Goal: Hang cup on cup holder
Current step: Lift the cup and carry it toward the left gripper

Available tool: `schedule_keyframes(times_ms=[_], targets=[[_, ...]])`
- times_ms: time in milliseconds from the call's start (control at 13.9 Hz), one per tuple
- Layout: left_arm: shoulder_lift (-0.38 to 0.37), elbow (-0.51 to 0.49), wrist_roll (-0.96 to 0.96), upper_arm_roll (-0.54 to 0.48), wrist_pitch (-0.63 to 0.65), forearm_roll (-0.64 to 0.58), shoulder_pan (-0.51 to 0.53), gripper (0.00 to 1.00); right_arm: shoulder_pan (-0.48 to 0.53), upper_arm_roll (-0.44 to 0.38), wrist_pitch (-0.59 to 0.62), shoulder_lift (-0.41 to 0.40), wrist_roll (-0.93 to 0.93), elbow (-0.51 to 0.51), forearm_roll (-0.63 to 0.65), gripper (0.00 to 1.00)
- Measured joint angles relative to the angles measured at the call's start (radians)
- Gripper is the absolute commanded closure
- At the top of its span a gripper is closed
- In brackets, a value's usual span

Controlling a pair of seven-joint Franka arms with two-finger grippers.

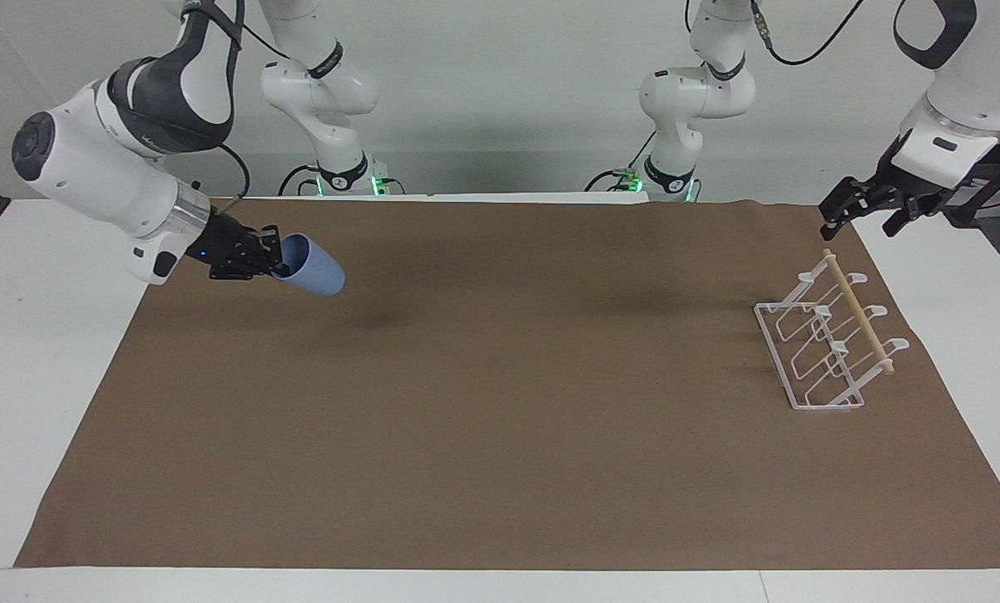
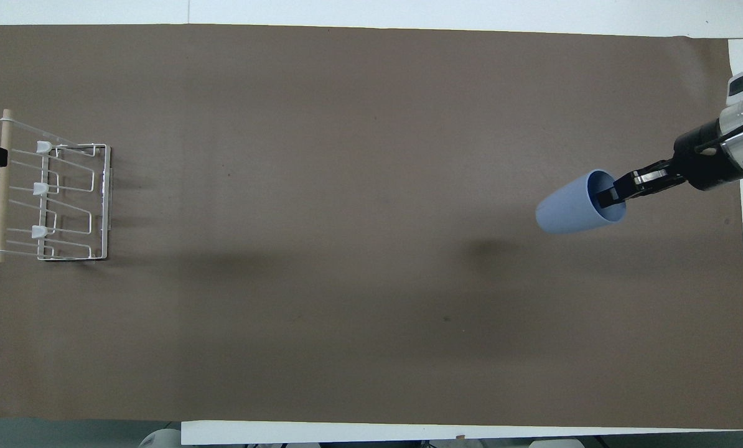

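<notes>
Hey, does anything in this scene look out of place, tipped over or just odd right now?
Only the cup: it is in the air on its side, gripped at the rim by the right gripper over the brown mat. The cup holder stands upright with nothing on it. Nothing is spilled or damaged.

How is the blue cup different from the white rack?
The cup is blue and solid; the cup holder is white wire with a wooden dowel. The cup hangs tilted in the air, gripped by the right gripper; the cup holder stands on the brown mat, untouched.
</notes>
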State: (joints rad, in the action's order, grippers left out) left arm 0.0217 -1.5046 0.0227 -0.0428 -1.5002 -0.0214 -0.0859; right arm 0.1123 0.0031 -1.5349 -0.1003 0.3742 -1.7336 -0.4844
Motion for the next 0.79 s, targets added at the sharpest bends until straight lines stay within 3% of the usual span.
schedule_keyframes(times_ms=[431, 574, 790], targets=[[-0.001, 0.0, 0.0, 0.0, 0.001, 0.0, 0.001, 0.0, -0.012, 0.165, -0.023, -0.003, -0.531, 0.002, -0.407, 1.0], [-0.001, 0.0, 0.0, 0.001, 0.001, 0.0, 0.002, 0.0, -0.036, 0.174, -0.063, -0.004, -0.618, 0.001, -0.472, 1.0], [-0.002, -0.005, -0.043, 0.012, 0.001, 0.0, -0.009, 0.0, -0.17, 0.179, -0.229, -0.008, -0.755, -0.015, -0.485, 1.0]])
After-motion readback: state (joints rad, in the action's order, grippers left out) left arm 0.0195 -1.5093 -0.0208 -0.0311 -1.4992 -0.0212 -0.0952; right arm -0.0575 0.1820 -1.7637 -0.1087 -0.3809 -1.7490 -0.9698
